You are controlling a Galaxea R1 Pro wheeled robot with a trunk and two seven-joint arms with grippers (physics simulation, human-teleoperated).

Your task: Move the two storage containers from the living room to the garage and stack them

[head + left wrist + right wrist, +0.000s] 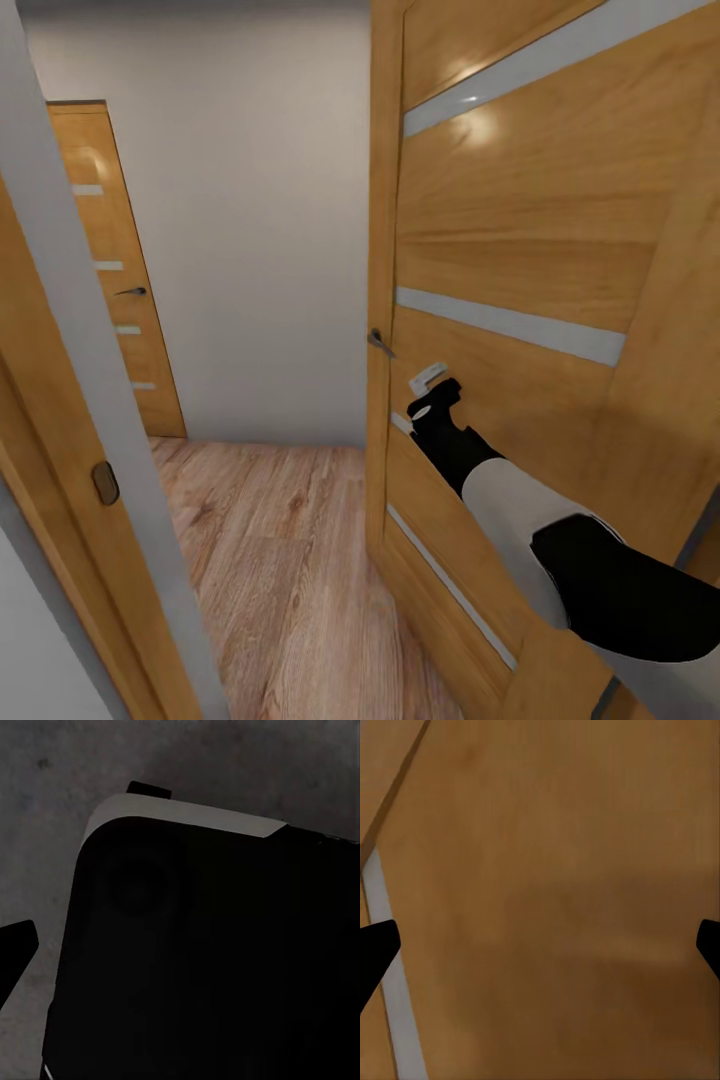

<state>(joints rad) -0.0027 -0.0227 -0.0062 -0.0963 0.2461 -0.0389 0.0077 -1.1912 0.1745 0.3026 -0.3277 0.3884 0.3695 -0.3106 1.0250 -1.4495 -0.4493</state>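
Right arm (520, 520) against wooden door (520, 250); right fingers (376, 949) spread; left fingers' (15, 945) state unclear.

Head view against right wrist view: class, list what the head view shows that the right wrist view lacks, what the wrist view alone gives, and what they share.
Head view alone: the right arm reaching to the open door, its handle, a second closed door, the plank floor and grey wall.
Right wrist view alone: both dark fingertips spread wide apart, close against the panel.
Shared: the door's orange wood with a pale inlaid stripe.
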